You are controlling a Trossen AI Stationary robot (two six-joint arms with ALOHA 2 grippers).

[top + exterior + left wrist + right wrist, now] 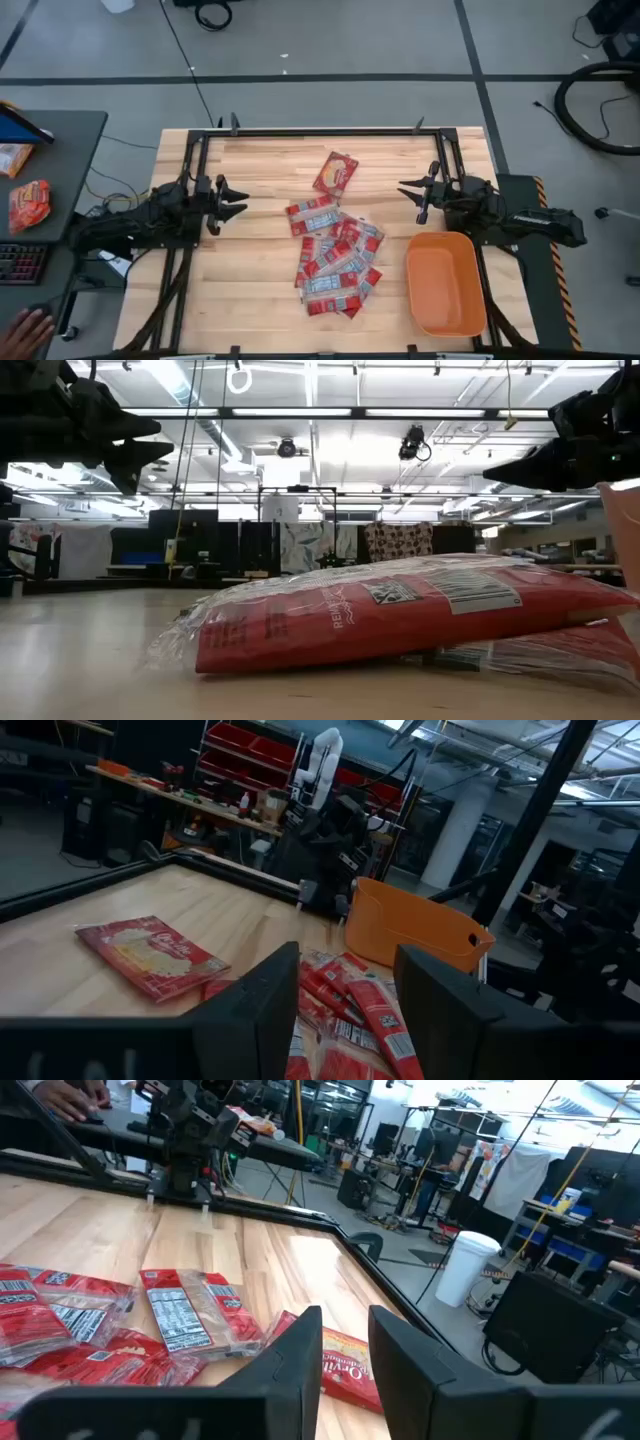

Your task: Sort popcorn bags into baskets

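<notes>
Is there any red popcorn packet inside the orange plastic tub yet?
No. In the high view the orange plastic tub shows only its bare floor, and the red popcorn packets all lie on the wooden table beside it.

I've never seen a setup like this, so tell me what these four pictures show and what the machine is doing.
It is a robot with two dark arms at a wooden table, each ending in a two-finger gripper. One picture looks straight down, one sits at table-top height, and two come from cameras on the wrists. The left gripper and the right gripper both hover open above the table at its sides, holding nothing. In the middle lies a heap of popcorn bags, flat red packets, with another red one picturing popcorn just beyond it. An orange basket stands empty on the right arm's side. Nothing has been sorted yet.
</notes>
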